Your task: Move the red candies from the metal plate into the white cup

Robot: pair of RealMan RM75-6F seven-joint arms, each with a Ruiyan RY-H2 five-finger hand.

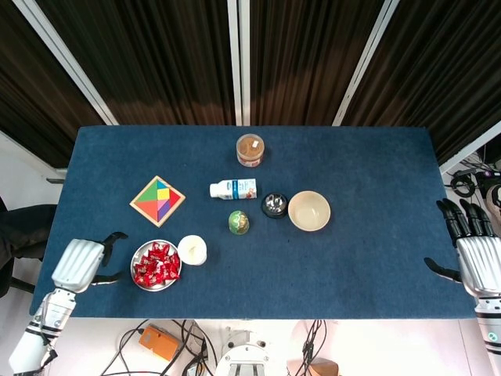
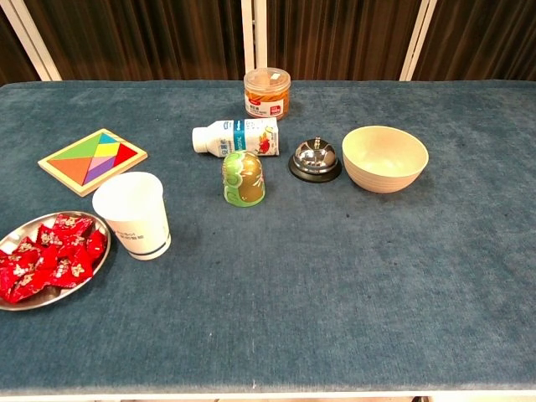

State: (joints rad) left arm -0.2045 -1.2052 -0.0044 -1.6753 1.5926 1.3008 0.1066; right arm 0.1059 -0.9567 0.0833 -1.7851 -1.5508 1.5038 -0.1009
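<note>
Your red candies lie heaped in the metal plate near the front left corner of the blue table, and the white cup stands upright just beside the plate's right edge, touching it or nearly so; from the chest view the cup looks empty as far as its inside shows. Your left hand sits over the table's left front edge, just left of the plate, fingers apart and curved toward it with nothing in them. Behind the plate lies a wooden tangram puzzle, flat and apart from it. Right of the cup and a little further back stands a small green egg-shaped figure, and behind that a white bottle lies on its side. At the far middle you have a clear jar with a red and white label, something orange-brown inside it. Right of the green figure sits a metal call bell, and close beside that a cream bowl, empty. Nothing stands between the plate and the cup. Your right hand hangs off the table's right edge, well apart from everything, fingers spread and holding nothing.
</note>
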